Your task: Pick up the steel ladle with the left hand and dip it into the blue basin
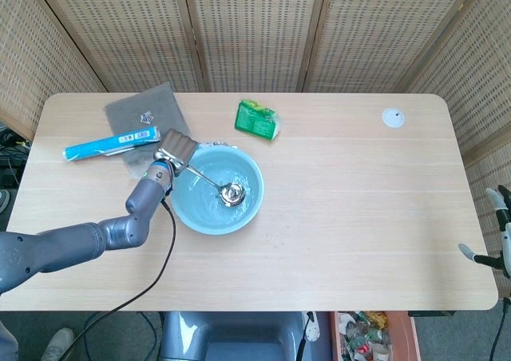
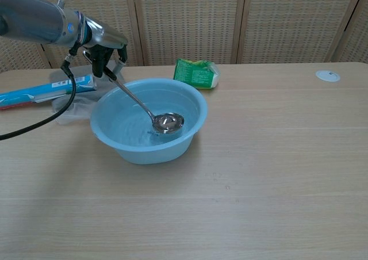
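Counter: a pale wood counter (image 1: pixel 359 201) with rounded corners, its grain running lengthwise.
Room: woven cane screen panels (image 1: pixel 255 25) in wooden frames stand behind the counter; below its front edge the head view shows a bin of mixed rubbish (image 1: pixel 363 337).
Left hand: the left hand (image 2: pixel 103 50) is closed around the top of the steel ladle (image 2: pixel 141 102), above the basin's far-left rim.
Ladle: its handle slants down to the right; the bowl sits inside the blue basin (image 2: pixel 192 107), near the middle.
Basin: left of the counter's centre.
Right hand: the right hand (image 1: pixel 497 233) shows only at the head view's right edge, off the counter; I cannot tell how its fingers lie.
Other things: a grey plastic bag, a blue tube (image 1: pixel 100 145) lying across it, a green packet (image 1: pixel 257 119) behind the basin, and a white disc (image 1: pixel 392 118) far right.
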`<state>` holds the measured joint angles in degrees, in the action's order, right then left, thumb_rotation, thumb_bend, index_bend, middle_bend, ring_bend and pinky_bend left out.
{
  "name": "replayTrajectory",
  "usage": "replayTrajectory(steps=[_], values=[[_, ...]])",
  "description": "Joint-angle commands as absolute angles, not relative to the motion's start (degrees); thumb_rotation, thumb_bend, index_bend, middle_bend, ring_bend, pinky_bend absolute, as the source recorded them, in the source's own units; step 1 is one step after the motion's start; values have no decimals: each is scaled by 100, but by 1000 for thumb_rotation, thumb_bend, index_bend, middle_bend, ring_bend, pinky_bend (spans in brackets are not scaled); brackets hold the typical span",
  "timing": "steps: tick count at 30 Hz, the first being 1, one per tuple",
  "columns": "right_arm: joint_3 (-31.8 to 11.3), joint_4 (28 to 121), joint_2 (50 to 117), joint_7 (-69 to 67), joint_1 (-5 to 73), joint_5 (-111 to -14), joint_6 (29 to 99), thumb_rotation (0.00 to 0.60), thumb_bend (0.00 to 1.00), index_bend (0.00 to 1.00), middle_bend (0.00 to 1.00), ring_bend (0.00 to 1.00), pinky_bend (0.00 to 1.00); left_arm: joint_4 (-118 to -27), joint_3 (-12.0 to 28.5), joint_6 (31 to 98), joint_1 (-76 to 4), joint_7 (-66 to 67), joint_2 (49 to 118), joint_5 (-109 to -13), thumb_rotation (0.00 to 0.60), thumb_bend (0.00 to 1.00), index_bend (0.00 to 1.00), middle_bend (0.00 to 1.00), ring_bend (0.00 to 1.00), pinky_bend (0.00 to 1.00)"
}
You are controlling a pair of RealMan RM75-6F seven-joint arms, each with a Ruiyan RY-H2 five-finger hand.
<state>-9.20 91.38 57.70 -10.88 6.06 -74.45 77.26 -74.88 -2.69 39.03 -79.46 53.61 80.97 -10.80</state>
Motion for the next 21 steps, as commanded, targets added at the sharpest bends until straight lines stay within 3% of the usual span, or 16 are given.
replayTrajectory(steps=[1, 11, 21], values=[[-917, 9144, 5779, -1060, 608, -7449, 7734, 600, 0, 0, 0, 0, 0, -7615, -263, 3855, -7922, 5232, 7927, -1116, 600, 710, 998, 1000, 971, 1000], [-910, 9194, 5799, -983, 613, -7479, 7771, 600, 0, 0, 0, 0, 0, -8159, -289, 3933, -8050, 5022, 7362, -993, 600, 710, 998, 1000, 971, 1000], [-918, 9207, 5802, -957, 610, -7463, 7791, 600, 0, 0, 0, 0, 0, -9099, -567, 4219, -8555, 5360, 6552, -401, 600, 711, 999, 1000, 970, 1000]])
